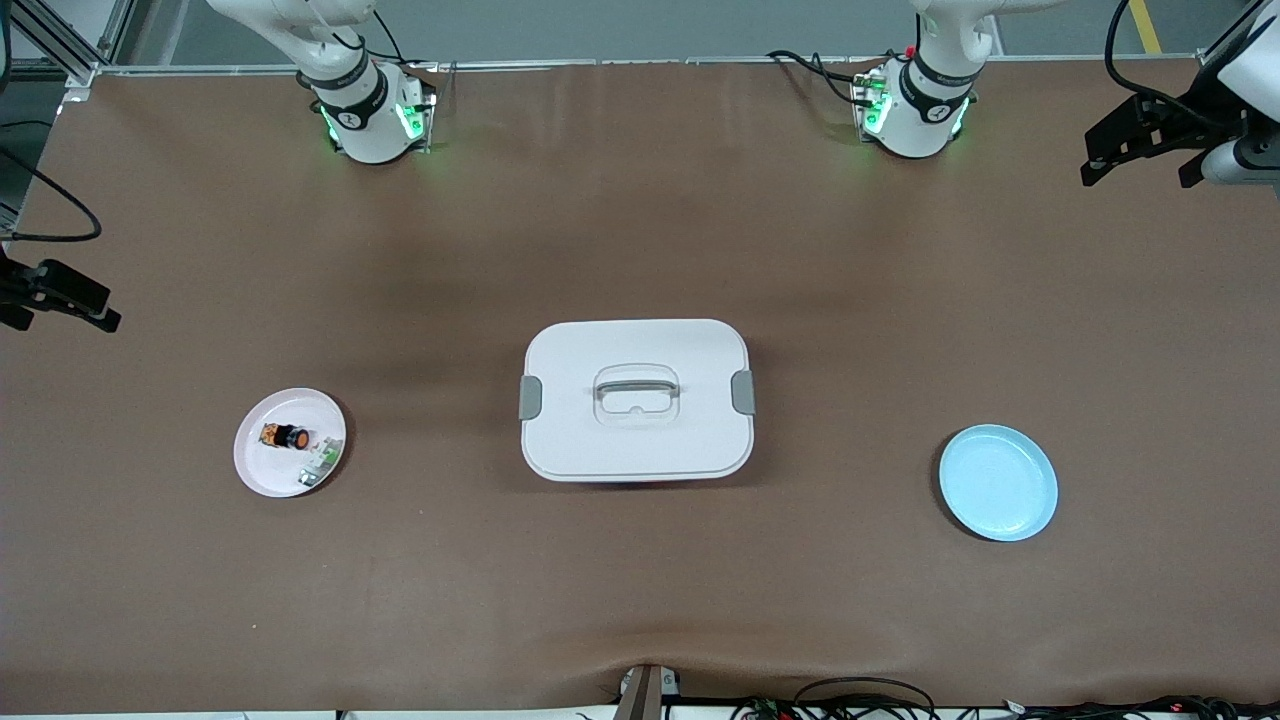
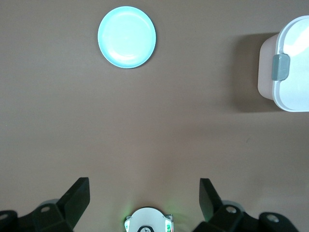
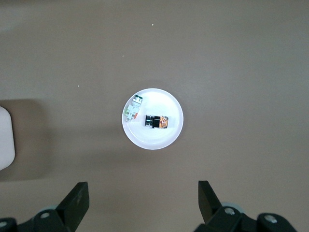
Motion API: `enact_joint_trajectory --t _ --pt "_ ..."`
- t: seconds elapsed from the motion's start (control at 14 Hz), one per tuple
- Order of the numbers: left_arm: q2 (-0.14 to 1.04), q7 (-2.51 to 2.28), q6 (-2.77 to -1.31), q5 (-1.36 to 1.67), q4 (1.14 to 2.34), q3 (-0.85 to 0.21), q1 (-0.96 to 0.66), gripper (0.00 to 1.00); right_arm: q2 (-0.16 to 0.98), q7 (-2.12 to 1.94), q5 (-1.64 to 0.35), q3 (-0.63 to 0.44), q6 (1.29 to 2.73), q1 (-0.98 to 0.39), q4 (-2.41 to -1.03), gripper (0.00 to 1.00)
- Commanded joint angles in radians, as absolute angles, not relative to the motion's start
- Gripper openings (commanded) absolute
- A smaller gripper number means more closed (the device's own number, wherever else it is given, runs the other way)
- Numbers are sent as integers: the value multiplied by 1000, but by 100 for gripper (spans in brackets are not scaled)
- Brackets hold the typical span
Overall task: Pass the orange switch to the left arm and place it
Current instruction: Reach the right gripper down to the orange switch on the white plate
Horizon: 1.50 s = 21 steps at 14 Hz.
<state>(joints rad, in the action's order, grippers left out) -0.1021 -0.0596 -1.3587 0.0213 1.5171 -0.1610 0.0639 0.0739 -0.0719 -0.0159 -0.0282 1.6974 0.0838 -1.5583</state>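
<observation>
The orange switch point(image 1: 288, 436) lies on its side on a pink plate point(image 1: 255, 470) toward the right arm's end of the table; it also shows in the right wrist view point(image 3: 157, 121). The white box point(image 1: 636, 440) with grey latches stands shut in the middle of the table, and its end shows in the left wrist view point(image 2: 289, 72). My right gripper point(image 3: 142, 186) is open and empty, high over the table between its base and the pink plate point(image 3: 145, 140). My left gripper point(image 2: 143, 186) is open and empty, high over the table between its base and the blue plate.
A small green-and-white component point(image 1: 320, 465) lies on the pink plate beside the switch. An empty blue plate point(image 1: 998, 482) sits toward the left arm's end, also in the left wrist view point(image 2: 127, 36). Brown mat covers the table.
</observation>
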Motion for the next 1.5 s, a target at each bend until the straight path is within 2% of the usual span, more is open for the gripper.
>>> enact_joint_trajectory --t 0.0,0.36,1.43 --pt "-100 -48 -1339 6 1500 -169 64 100 103 -78 -9 -23 1690 84 -1534 100" --pt "-92 -45 -1339 6 1500 -172 64 100 234 -80 -11 -23 1712 95 -1543 100" --pt "-89 -46 -1344 6 1499 -172 63 100 603 -66 -17 -21 1994 149 -1555 100"
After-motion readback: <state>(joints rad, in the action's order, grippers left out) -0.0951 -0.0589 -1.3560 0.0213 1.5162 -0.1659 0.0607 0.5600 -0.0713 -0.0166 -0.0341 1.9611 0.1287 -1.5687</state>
